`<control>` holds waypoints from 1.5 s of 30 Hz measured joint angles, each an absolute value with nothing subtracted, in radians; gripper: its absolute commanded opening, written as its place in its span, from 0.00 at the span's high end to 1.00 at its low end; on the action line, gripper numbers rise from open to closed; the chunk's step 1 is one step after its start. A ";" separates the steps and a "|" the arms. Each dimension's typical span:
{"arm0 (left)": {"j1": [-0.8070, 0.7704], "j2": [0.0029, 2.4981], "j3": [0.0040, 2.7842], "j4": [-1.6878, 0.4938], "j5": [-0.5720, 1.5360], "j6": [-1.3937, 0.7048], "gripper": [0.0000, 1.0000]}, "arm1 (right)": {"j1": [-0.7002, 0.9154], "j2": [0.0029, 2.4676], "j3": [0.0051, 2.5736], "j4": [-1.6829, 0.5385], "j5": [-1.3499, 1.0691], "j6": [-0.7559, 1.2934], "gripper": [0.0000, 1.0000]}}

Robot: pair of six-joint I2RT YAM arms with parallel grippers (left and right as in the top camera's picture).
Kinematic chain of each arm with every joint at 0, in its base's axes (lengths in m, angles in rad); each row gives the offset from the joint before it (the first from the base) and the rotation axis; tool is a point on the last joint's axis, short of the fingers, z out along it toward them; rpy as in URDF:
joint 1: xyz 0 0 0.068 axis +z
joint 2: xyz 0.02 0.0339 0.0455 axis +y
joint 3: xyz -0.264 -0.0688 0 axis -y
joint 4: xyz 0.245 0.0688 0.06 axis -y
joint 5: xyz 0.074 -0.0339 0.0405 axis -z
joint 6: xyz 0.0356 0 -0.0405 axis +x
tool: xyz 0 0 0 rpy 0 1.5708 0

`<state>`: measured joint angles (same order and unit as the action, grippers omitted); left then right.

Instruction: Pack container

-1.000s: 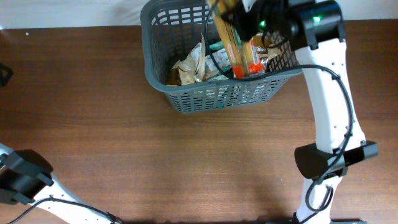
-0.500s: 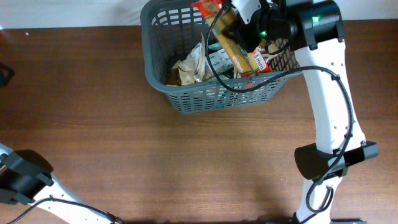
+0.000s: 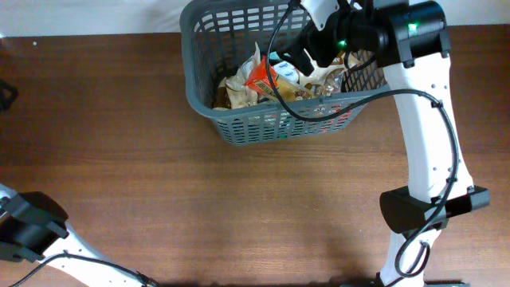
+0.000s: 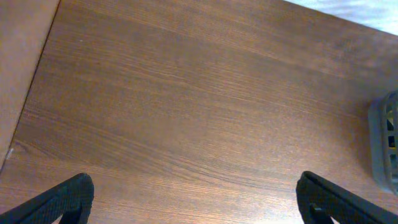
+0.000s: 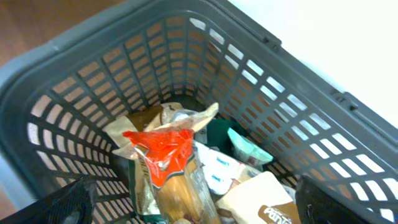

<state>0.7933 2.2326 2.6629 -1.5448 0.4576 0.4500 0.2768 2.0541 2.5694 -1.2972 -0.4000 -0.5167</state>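
The container (image 3: 279,126), a dark grey lattice basket, stands at the far middle of the table and holds several food packets. A long clear packet of pale sticks with an orange-red end (image 3: 267,80) lies slanted on top of them, free of any grip. My right gripper (image 3: 323,40) hovers open over the basket's right half. In the right wrist view its fingers sit wide apart on either side of that packet (image 5: 165,149), with the basket wall (image 5: 124,68) behind. My left gripper (image 4: 196,205) is open over bare wood, far to the left of the basket's corner (image 4: 387,143).
Inside the basket lie a white packet with a brown label (image 5: 267,199), a teal packet (image 5: 245,146) and a crinkled beige bag (image 3: 239,84). The right arm's white links (image 3: 422,119) run down the table's right side. A white surface borders the far edge.
The right gripper has opened and let go of the long packet. The packet has dropped from upright in the jaws to lying in the basket, its red end to the left.
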 measured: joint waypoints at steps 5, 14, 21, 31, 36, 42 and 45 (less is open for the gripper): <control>0.795 2.233 2.663 -1.545 0.465 0.450 0.01 | 0.277 2.028 2.569 -1.275 -0.284 -0.518 0.01; 0.868 2.233 2.663 -1.554 0.617 0.522 0.01 | 0.259 1.797 2.576 -1.282 0.065 -0.394 0.01; 0.906 2.187 2.661 -1.544 0.736 0.615 0.01 | 0.217 1.641 2.590 -1.464 0.237 -0.271 0.01; 0.907 1.938 2.661 -1.542 0.808 0.652 0.00 | 0.294 1.452 2.588 -1.687 0.498 -0.086 0.01; 0.907 1.823 2.661 -1.551 0.827 0.656 0.00 | 0.309 1.294 2.526 -1.692 0.579 -0.023 0.01; 0.907 1.736 2.661 -1.583 0.847 0.656 0.01 | 0.310 1.078 2.318 -1.692 0.618 0.018 0.01; 0.907 1.709 2.661 -1.594 0.886 0.657 0.00 | 0.310 0.984 2.167 -1.692 0.628 0.027 0.01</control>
